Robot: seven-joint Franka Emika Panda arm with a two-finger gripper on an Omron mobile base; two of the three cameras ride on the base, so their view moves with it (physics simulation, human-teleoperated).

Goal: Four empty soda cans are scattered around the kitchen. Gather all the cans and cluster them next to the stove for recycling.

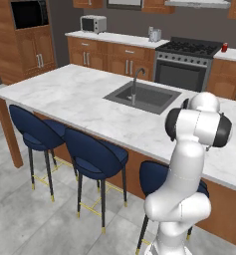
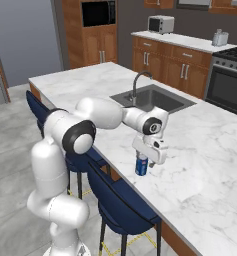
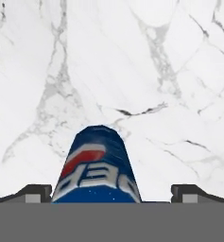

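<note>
White grey-veined marble island worktop (image 2: 205, 165), long, on wooden base. Grey recessed sink basin (image 1: 144, 97) set in worktop with dark curved faucet (image 2: 140, 82) at its near rim. Blue cylindrical soda can with red-white logo (image 2: 141, 165) upright on worktop, toward front edge from sink, well apart from basin. Same can's body (image 3: 98, 165) on bare marble (image 3: 132, 71).
</note>
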